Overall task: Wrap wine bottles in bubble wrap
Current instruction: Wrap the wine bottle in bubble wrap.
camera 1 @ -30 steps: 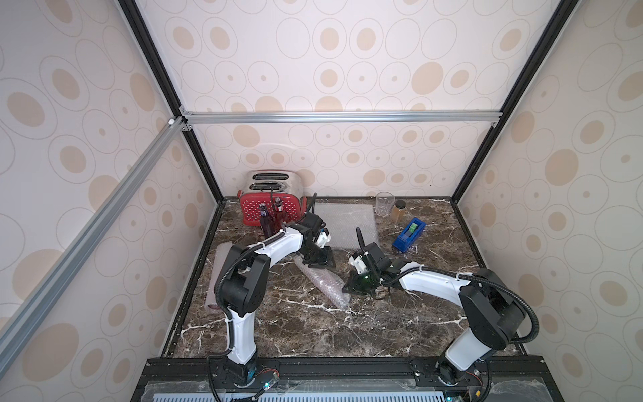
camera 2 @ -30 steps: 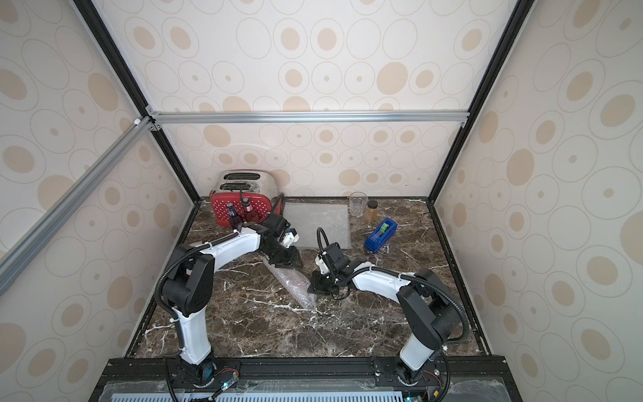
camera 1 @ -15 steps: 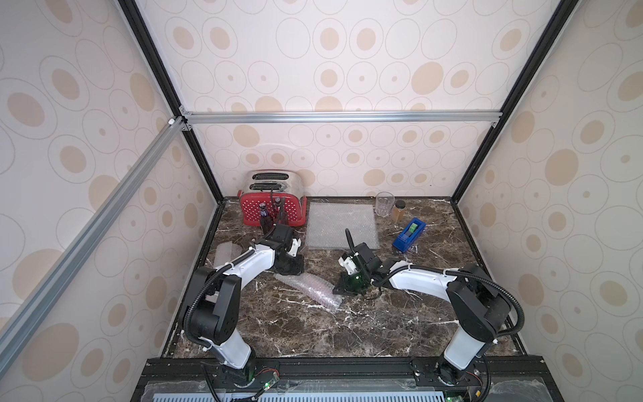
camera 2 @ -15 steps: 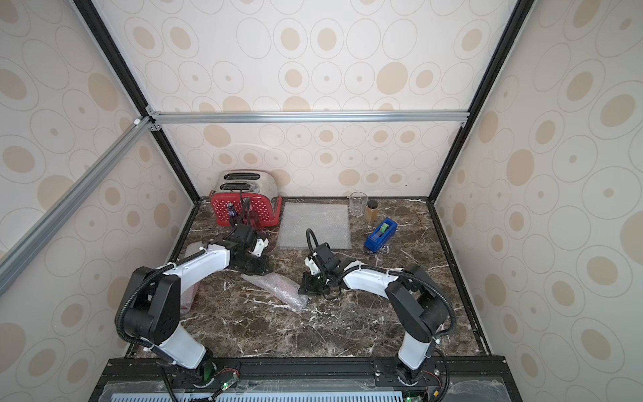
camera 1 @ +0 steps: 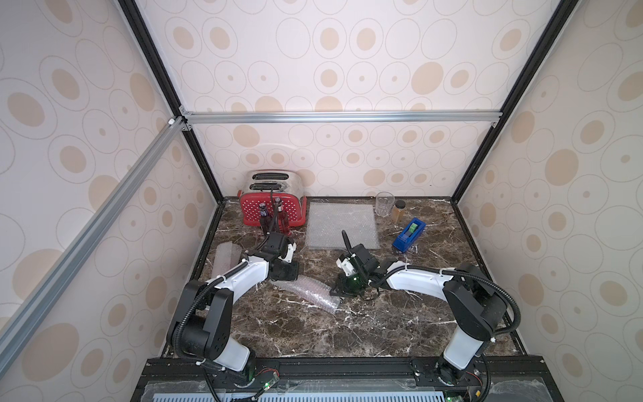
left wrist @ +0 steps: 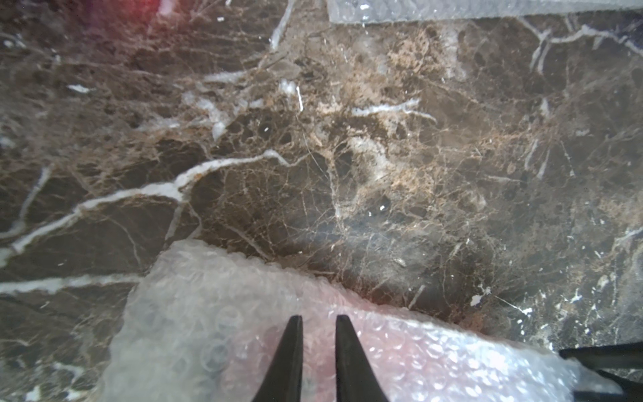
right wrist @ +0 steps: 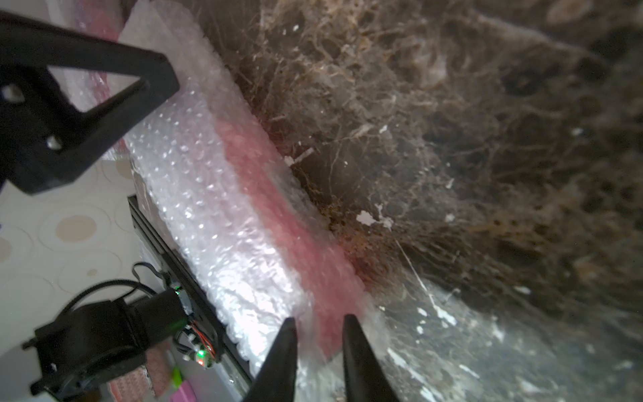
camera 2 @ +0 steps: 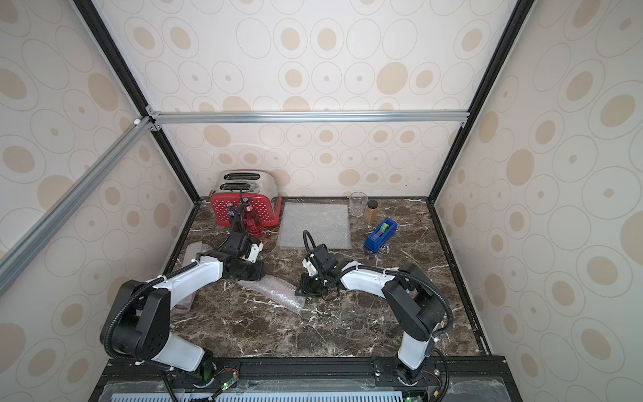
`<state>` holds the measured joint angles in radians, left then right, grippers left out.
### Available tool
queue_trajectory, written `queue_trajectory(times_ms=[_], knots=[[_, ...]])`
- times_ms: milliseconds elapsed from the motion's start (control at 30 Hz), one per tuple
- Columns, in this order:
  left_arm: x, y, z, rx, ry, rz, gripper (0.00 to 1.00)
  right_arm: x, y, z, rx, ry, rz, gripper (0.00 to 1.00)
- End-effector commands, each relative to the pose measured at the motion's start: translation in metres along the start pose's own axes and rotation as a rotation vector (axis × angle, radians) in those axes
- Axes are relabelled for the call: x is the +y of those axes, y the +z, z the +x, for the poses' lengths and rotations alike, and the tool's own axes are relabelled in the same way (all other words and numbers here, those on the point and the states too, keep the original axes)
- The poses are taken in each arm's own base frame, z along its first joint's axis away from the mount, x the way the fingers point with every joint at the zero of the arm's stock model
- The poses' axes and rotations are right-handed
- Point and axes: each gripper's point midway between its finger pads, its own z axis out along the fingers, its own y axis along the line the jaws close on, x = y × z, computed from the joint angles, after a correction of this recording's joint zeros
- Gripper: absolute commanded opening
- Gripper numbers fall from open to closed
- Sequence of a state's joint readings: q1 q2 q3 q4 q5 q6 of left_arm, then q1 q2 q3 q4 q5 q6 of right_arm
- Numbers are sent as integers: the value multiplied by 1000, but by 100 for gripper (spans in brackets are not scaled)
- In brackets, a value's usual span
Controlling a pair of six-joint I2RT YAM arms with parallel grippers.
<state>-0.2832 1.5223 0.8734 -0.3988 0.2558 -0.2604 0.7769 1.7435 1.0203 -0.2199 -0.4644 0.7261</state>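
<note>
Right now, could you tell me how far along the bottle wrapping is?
Looks done: one rolled bundle lies by the left wall. In hand: a second bundle, pink showing through, lies mid-table with the left gripper and right gripper at its ends. Left: the purple bottle and red bottle stand unwrapped before the toaster; a flat sheet lies ready.

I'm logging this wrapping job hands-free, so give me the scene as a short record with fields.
wrapped bottle: red, rolled in bubble wrap, lying mid-table
left hand: over one end of it, jaws nearly closed, grip unclear
right hand: at its other end, jaws apart
unwrapped: purple bottle and red bottle, upright before the toaster
spare sheet: flat at the back
second roll: at the table edge, left side
other: glass, amber jar, tape dispenser
</note>
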Motion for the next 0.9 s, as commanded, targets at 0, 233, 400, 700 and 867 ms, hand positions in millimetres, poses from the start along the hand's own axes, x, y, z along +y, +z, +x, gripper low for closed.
queue_trajectory(times_ms=[0,233,400,700,867], knots=[[9,4,4,16,0,-26,18,-18,-2,22,91,-46,129,41],[8,4,2,12,-4,-22,19,13,-48,-5,-46,-360,184,61],[8,4,1,10,-4,-27,19,57,-46,2,-164,-745,149,68],[9,2,-1,-1,0,-33,19,60,-4,3,-132,-991,196,72],[9,0,-2,-8,2,-36,19,46,18,5,-77,-994,214,71]])
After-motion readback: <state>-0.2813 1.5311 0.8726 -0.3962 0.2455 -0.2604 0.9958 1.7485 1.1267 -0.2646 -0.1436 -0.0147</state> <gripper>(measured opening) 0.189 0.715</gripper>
